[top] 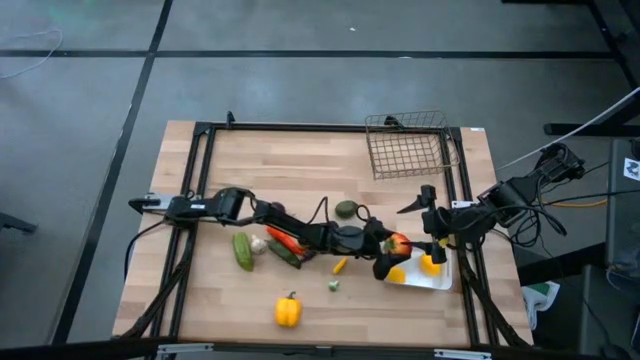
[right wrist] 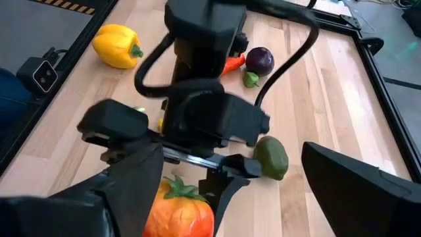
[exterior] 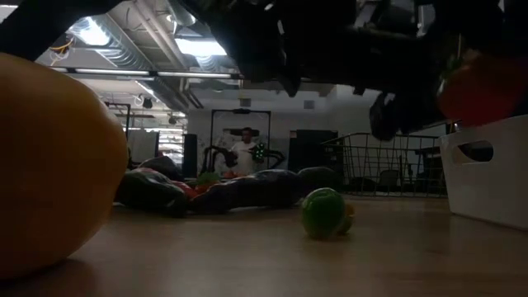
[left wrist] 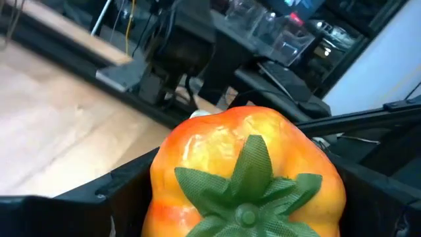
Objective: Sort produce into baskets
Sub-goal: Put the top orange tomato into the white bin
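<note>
We start nearest the low camera: a yellow pepper (top: 288,311) sits alone at the front edge of the table (top: 200,300), with a small green piece (exterior: 323,212) just behind it

Next back, the left gripper (top: 392,252) reaches across the table from its own side and grips an orange-red pepper (left wrist: 247,174), jaws spread wide around it. We see the pepper filling the left wrist view, leafy cap facing the camera. From above it hangs at the far edge of the white tray (top: 443,281), which stands at the right front of the table and already holds yellow pieces (top: 430,264)

The right gripper (top: 432,222) hovers just beside, over the tray's far edge, fingers wide apart and holding nothing; its wrist view looks down on the left gripper and the pepper

Farther left, in mid table, lie a cucumber (top: 243,251), a white garlic bulb (top: 259,244), a red-orange carrot (top: 284,240) and a small yellow piece (top: 339,265). A dark green round fruit (top: 345,209) lies behind the left arm. The wire basket (top: 408,146) stands at the far right corner, apparently with nothing in it

Our reading: the step in hand is delivery of the pepper to the tray. Next move calls for carrying it fully over the tray, lowering, and releasing without knocking the right gripper close by. Most produce is not yet sorted
</note>
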Tool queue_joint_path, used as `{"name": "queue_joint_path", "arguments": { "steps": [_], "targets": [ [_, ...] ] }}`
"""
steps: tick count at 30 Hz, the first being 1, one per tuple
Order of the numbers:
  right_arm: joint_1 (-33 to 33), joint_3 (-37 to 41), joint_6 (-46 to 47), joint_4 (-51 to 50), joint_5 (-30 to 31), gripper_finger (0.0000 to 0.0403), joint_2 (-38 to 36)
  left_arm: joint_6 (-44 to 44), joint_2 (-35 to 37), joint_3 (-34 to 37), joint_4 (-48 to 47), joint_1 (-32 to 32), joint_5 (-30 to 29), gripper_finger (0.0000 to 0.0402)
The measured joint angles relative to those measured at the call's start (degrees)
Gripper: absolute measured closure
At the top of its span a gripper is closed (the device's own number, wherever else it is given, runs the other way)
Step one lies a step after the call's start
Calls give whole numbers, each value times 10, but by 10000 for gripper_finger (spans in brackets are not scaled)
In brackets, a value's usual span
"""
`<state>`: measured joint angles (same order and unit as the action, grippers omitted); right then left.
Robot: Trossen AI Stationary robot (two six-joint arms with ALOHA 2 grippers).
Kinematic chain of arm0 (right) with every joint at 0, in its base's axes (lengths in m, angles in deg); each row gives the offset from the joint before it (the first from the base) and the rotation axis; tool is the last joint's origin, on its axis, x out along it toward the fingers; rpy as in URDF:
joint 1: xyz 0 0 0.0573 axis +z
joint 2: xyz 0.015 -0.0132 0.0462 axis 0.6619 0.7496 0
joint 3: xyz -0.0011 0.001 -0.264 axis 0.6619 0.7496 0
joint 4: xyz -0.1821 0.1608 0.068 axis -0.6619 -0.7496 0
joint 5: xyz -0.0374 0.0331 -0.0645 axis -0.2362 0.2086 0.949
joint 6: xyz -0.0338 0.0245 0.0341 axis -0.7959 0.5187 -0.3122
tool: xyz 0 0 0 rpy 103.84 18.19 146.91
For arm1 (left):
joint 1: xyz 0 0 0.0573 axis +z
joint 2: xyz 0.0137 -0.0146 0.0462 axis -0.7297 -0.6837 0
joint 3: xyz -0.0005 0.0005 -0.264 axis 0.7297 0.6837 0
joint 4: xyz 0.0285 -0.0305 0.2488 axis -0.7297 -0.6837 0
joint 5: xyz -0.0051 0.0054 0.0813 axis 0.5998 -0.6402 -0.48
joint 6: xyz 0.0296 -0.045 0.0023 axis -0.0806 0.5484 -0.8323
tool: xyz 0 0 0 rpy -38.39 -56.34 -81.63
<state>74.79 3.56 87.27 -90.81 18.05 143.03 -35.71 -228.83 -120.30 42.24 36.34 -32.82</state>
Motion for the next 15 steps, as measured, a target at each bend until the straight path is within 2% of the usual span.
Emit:
{"name": "queue_joint_path", "arguments": {
  "steps": [3, 15],
  "targets": [
    [0, 0, 0, 0, 0, 43, 0, 25, 0, 0, -13, 0, 0, 48],
    [0, 0, 0, 0, 0, 43, 0, 20, 1, 0, -19, 5, 0, 45]
  ]
}}
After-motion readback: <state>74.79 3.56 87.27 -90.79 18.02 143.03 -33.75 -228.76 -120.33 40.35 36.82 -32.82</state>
